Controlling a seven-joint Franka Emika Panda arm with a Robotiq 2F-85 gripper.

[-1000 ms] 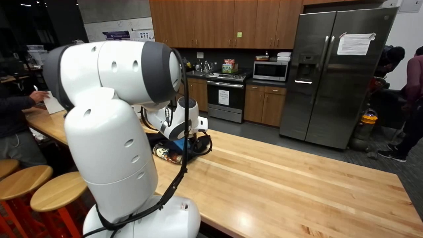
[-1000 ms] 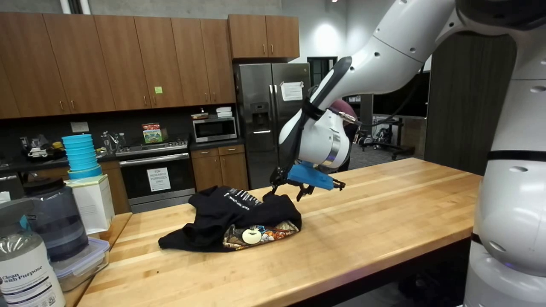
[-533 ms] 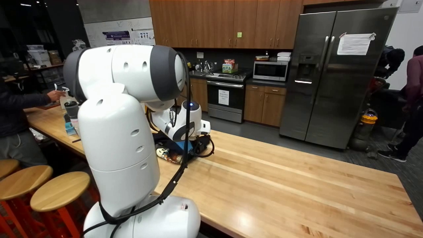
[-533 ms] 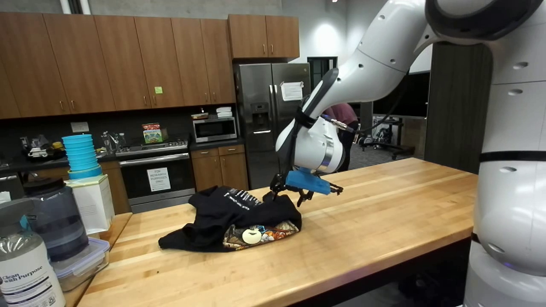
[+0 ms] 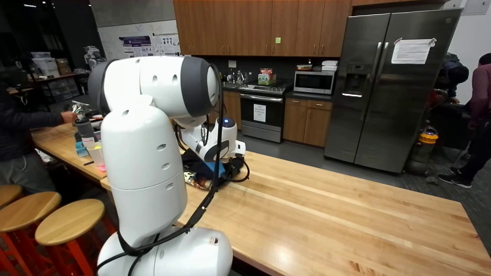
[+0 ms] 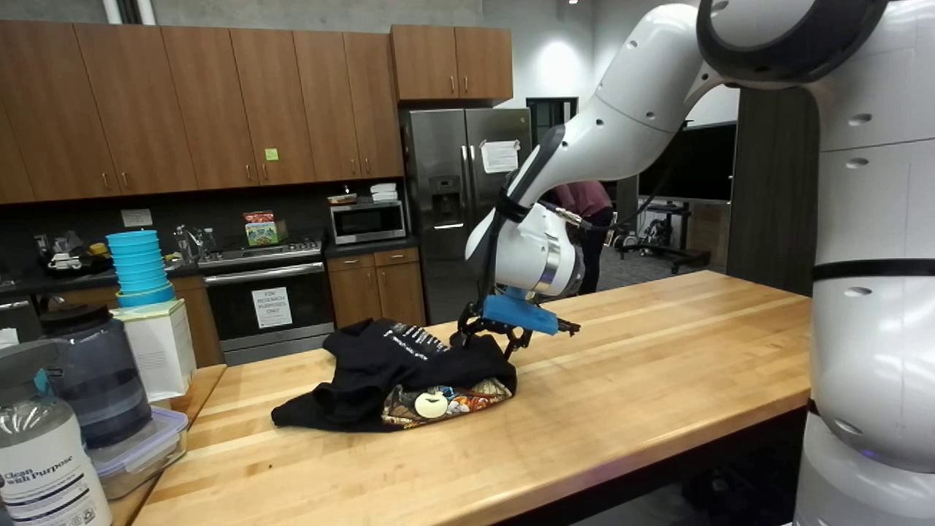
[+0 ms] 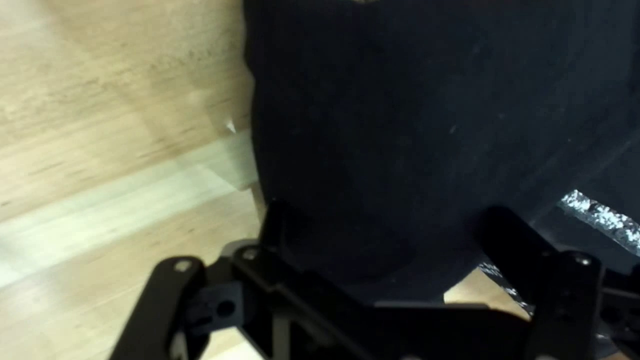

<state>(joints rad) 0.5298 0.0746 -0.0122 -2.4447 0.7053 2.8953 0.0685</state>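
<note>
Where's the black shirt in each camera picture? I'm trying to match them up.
In an exterior view: black shirt, left of centre, partly hidden.
In an exterior view: black shirt, lower centre, slightly left.
Wrist view: black shirt, filling centre and right.
Shared landmark: wooden table.

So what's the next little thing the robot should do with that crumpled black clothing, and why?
I'd probably ease the gripper down slightly, with its jaws open. In the wrist view, black clothing shows between its spread fingers, but whether they touch it is hard to tell, so closing now might miss it.
</note>
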